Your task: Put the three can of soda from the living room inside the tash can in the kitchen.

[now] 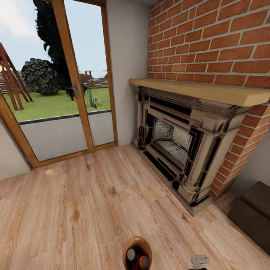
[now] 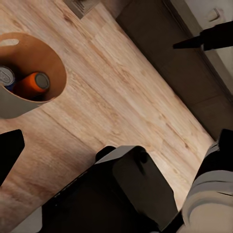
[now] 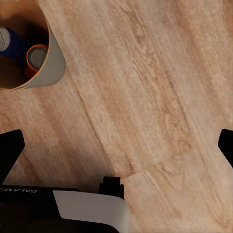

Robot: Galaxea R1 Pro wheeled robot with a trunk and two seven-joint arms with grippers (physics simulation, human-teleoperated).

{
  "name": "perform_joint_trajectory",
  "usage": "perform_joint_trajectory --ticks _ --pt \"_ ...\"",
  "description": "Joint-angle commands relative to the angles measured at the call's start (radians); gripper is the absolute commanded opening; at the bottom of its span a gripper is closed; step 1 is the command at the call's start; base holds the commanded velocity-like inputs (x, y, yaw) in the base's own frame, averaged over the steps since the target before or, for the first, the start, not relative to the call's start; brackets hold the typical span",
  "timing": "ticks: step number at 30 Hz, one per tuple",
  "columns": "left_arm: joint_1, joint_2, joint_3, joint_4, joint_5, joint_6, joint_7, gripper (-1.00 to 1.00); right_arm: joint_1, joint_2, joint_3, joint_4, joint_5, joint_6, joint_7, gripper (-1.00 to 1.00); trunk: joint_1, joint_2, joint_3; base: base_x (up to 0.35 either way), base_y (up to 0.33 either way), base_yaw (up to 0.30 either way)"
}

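So the tash can (image 1: 137,252) sits on the light wood floor (image 1: 86,210) right at the near edge of the head view, with cans inside: an orange can (image 2: 35,83) and a blue can (image 2: 6,76) show in the left wrist view, both lying against the brown inner wall. Left claw (image 2: 119,141) has its dark fingers wide apart with nothing between them, and the right claw (image 3: 116,150) is spread wide and empty too. Ahead are the brick fireplace (image 1: 180,142) and glass patio doors (image 1: 63,86).
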Motion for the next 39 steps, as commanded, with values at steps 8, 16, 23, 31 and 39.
perform_joint_trajectory --ticks 8,16,23,31,39 --pt "0.0 -0.001 0.0 0.0 -0.001 0.0 0.046 1.0 0.0 0.0 0.0 0.0 0.0 0.0 0.0 1.0 -0.031 0.056 0.039 0.0 0.0 0.0" --pt "0.0 -0.002 0.0 0.0 -0.001 0.002 0.055 1.0 0.0 0.004 0.0 -0.001 -0.001 -0.001 -0.003 1.0 -0.038 0.07 0.055 0.0 0.0 0.0" --pt "0.0 -0.013 0.003 0.003 0.002 0.006 0.337 1.0 -0.001 0.047 0.0 -0.026 -0.007 -0.006 -0.181 1.0 -0.038 0.07 0.057 0.0 0.0 0.0" --pt "0.0 -0.062 0.003 0.019 0.003 0.014 0.727 1.0 0.0 0.106 0.0 -0.024 -0.007 -0.005 -0.381 1.0 -0.038 0.07 0.058 0.0 0.0 0.0" --pt "0.0 -0.061 -0.002 0.02 -0.004 0.107 0.768 1.0 0.044 0.11 0.0 0.019 -0.006 -0.003 -0.395 1.0 -0.038 0.07 0.058 0.0 0.0 0.0"
